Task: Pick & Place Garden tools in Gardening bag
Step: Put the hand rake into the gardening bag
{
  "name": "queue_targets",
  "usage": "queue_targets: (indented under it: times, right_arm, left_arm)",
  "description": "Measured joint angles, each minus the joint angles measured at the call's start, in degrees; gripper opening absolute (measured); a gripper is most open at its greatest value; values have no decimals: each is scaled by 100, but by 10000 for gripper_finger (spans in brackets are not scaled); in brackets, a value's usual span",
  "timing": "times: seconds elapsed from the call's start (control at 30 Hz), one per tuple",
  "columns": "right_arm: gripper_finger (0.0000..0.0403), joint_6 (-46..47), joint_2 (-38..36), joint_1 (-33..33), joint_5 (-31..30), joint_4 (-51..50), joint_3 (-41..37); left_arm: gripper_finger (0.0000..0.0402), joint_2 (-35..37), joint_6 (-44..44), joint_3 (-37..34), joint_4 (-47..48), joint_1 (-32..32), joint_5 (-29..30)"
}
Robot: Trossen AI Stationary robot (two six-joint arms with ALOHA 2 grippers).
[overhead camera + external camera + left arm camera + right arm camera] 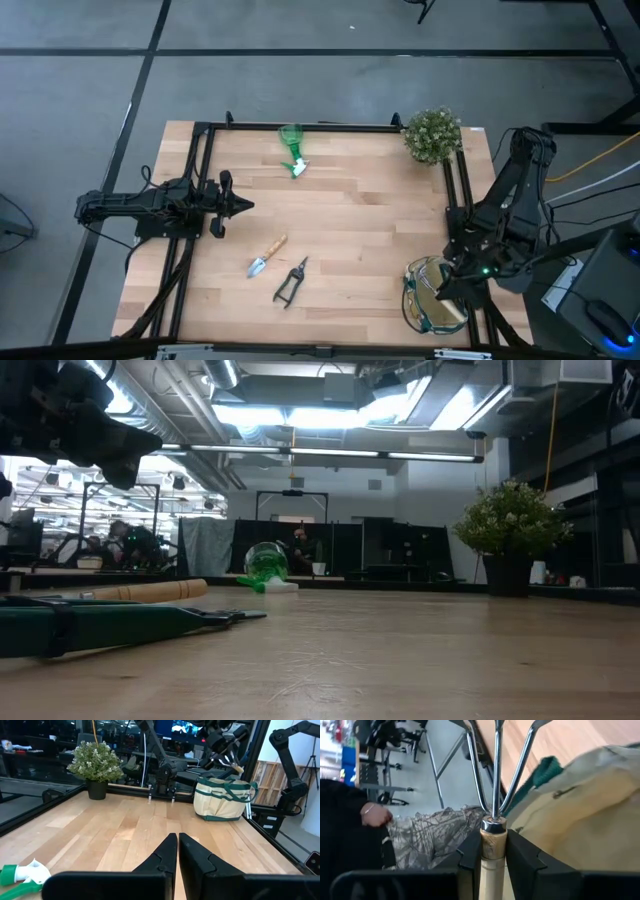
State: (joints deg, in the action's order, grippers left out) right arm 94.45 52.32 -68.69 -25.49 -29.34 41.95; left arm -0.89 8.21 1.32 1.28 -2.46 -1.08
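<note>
- Here the gardening bag point(432, 297) sits at the surface's point(360, 230) near right corner.
- Just above it, the right end effector point(494, 851) is clamped on a wooden-handled 3-prong hand fork point(496, 780).
- The trowel point(266, 256) and pruning shears point(291, 281) lie side by side; the spray bottle point(293, 150) lies at the far edge.
- The left end effector point(238, 205), fingers together, waits over the left side.

Pale matt wood is seen on table point(350, 230), soft beige cloth on gardening bag point(222, 800), shiny metal on rake tines point(496, 765).
</note>
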Motion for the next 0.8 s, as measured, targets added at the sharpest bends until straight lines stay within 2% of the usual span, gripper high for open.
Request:
queue_targets:
  times: [0.23,0.33,0.5,0.8]
  right_arm:
    - [70,936,100,0,26,-561,0]
    - [70,1166,128,1,220,-706,0]
    - [70,1213,246,1,629,-821,0]
    - [73,1197,492,11,653,-820,0]
  left_arm:
    - [10,1,0,0,-7,0,0]
    - [13,0,0,0,-9,0,0]
    - [11,-1,0,0,-11,0,0]
    - [12,0,0,0,-11,0,0]
